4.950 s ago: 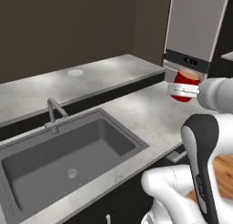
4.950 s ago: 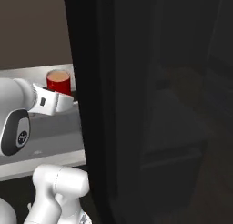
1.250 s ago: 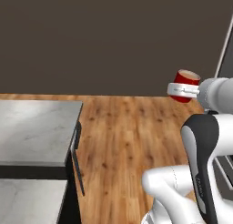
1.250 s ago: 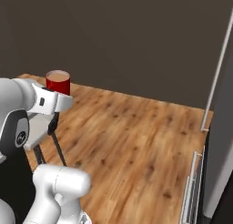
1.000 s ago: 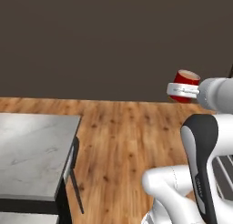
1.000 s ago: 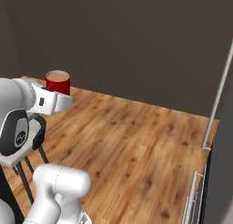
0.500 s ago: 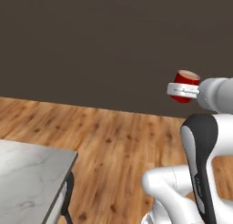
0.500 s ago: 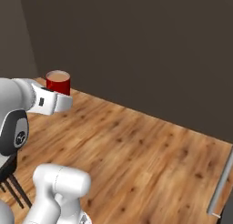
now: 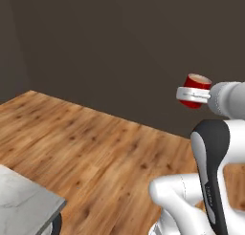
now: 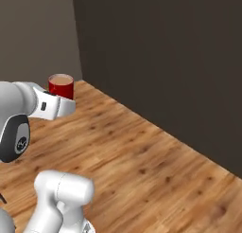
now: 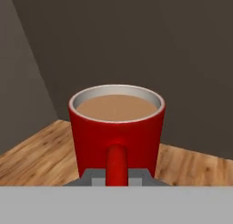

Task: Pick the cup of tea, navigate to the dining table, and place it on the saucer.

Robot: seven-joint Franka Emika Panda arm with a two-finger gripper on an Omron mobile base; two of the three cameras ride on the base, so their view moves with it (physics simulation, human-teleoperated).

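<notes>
The cup of tea (image 11: 116,127) is a glossy red mug full of tan liquid, upright, with its handle facing the hand camera. My gripper (image 11: 116,176) is shut on that handle. The cup (image 9: 196,88) hangs high over the wooden floor at the end of my outstretched arm, held by the gripper (image 9: 191,94). From the right side the cup (image 10: 61,86) stands just above the gripper (image 10: 63,104). A corner of a white-grey marble slab (image 9: 19,205) shows at the lower left; I cannot tell whether it is the dining table. The saucer is out of view.
A wooden plank floor (image 9: 95,148) stretches ahead to a dark brown wall (image 9: 119,48). A paler wall section (image 10: 33,33) meets it at a corner on the left of the right base view. Something dark and rounded (image 9: 56,223) sits under the marble corner.
The whole picture has shifted as the base turns: the marble slab has slid toward the lower left corner and more wall fills the view. The cup stays in the same grip.
</notes>
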